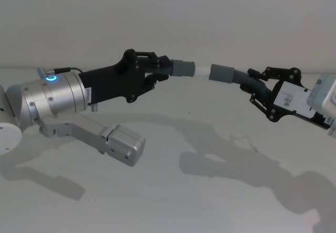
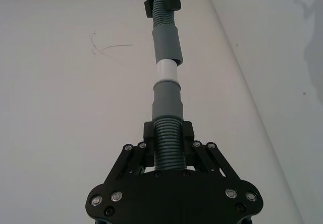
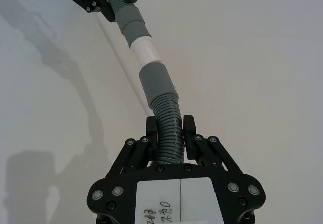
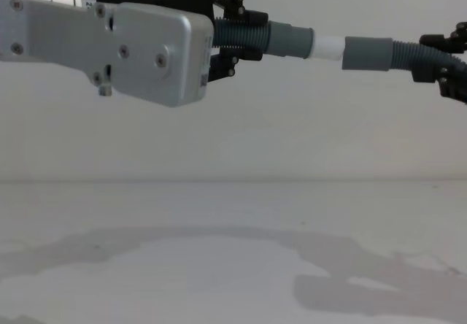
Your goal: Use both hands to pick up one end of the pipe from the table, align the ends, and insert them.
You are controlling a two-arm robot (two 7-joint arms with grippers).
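Light, bendy pipe (image 1: 202, 70): left gripper (image 1: 157, 71) at nine o'clock, right gripper (image 1: 255, 83) at three, both clamped on ribbing near the cuffs

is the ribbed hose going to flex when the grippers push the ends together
Probably a little: the ribbed hose already curves between the right gripper and its cuff. The smooth cuff and white tip look rigid, so they should slide straight. Both pieces seem light, held aloft without sagging.

Soft, even overhead light is casting diffuse grey arm shadows across the plain white matte table (image 1: 173, 201), with everything staying sharp and glare-free.
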